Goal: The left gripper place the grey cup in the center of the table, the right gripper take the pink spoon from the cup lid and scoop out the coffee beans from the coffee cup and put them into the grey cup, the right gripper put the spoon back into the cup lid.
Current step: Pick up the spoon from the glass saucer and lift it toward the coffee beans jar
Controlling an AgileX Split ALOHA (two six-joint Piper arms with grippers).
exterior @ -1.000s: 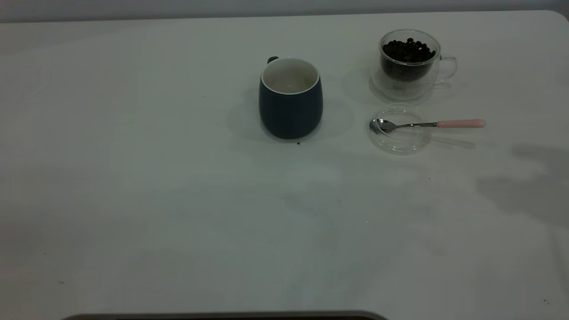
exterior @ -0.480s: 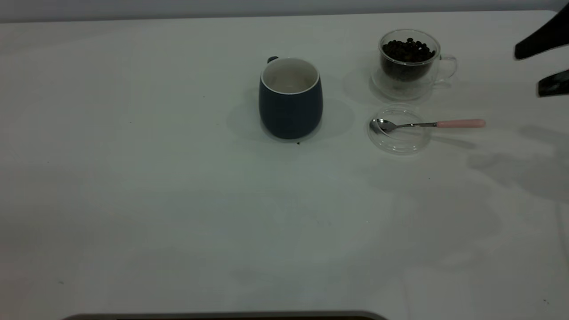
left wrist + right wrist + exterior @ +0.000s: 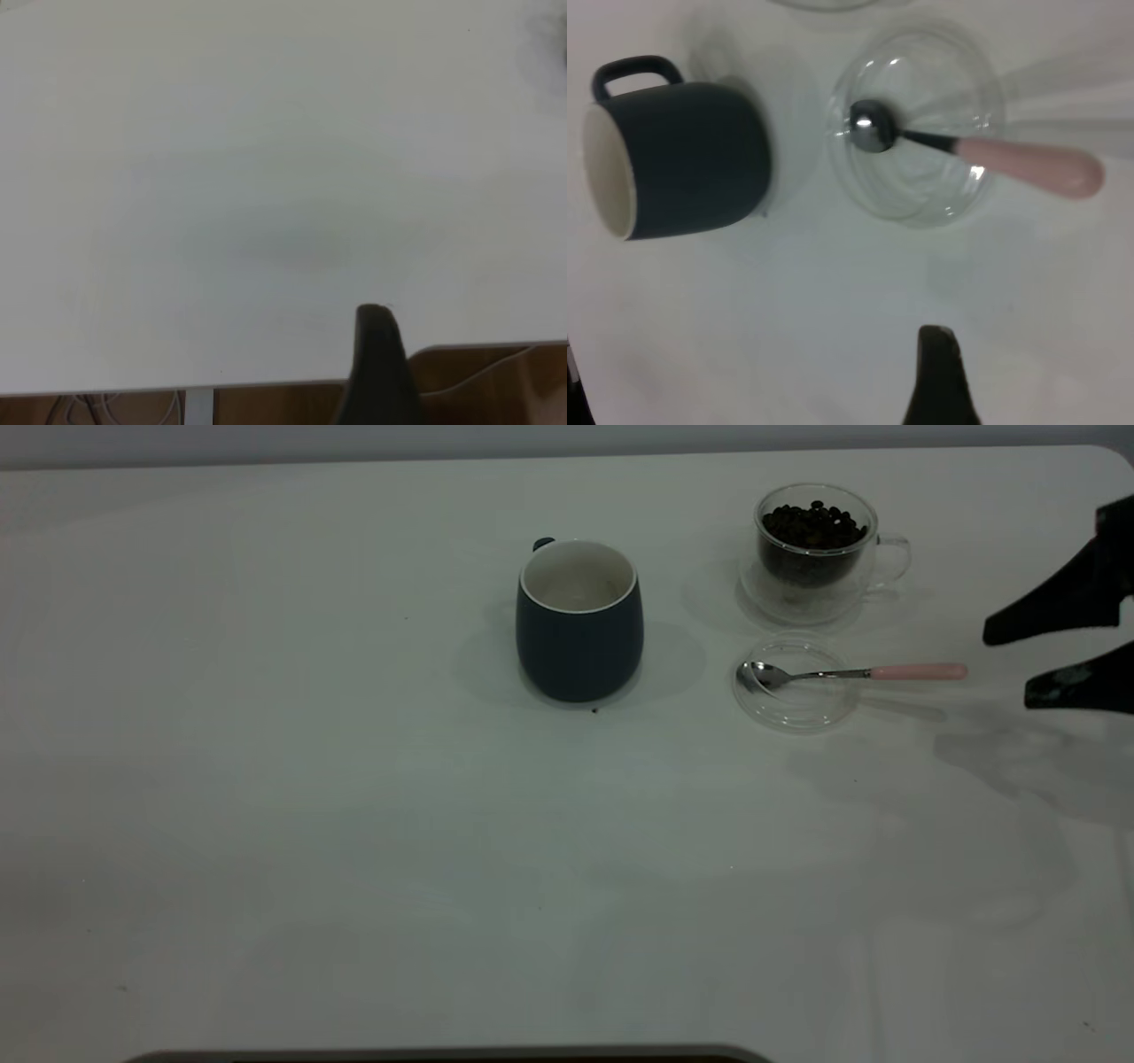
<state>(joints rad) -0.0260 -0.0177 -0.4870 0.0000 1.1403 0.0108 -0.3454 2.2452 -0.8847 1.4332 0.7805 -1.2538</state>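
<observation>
White surface [image 3: 354, 824] carrying grey cup [image 3: 579, 622], coffee cup [image 3: 815, 549] with coffee beans [image 3: 813, 525], cup lid [image 3: 796, 686] holding pink spoon [image 3: 850, 673]. Right pincer [image 3: 1036, 662] hovering beside spoon handle, fingers apart, nothing blocking. Left pincer [image 3: 379, 367]: cannot tell.

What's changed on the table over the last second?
The right pincer has come into the exterior view from the right edge, dropped lower and moved in toward the pink spoon's handle, fingers open, nothing held. The spoon lies as before with its bowl in the cup lid; the grey cup and the coffee cup of coffee beans have not moved.
</observation>
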